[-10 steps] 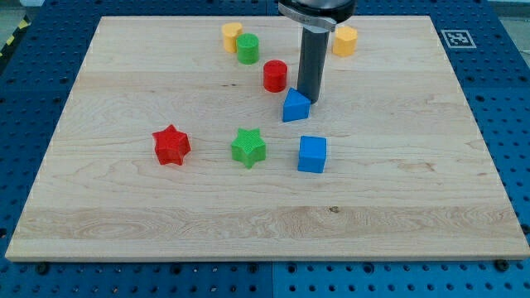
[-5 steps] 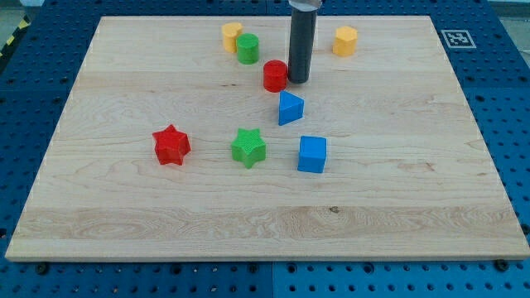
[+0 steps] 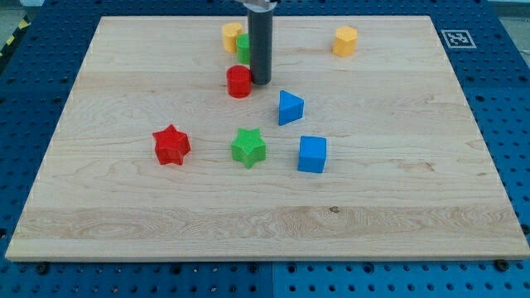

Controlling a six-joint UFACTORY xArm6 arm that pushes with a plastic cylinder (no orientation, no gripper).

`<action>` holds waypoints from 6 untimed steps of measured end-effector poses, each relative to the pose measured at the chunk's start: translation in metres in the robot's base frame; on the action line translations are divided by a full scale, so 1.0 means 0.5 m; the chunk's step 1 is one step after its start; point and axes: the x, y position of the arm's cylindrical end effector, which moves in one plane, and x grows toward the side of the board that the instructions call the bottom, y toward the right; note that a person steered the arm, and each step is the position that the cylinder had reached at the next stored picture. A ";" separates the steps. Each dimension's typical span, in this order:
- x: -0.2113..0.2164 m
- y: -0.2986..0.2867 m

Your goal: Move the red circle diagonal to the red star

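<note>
The red circle (image 3: 238, 81) sits on the wooden board (image 3: 397, 215) toward the view's top, with my tip (image 3: 261, 82) pressed against its right side; the rod grasps nothing, it only touches. From the red circle, the red star (image 3: 171, 145) lies well apart, down and to the view's left. Just above the circle, behind the rod, a green cylinder (image 3: 243, 46) is partly hidden, a yellow block (image 3: 231, 36) beside it. To the circle's lower right are a blue triangle (image 3: 290, 108), a green star (image 3: 248, 147) and a blue cube (image 3: 312, 154); another yellow block (image 3: 345, 40) stands far to its upper right
</note>
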 end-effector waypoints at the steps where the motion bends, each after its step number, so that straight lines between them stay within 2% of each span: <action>1: -0.001 0.011; 2: -0.007 0.056; 5: -0.135 0.067; 6: -0.135 0.059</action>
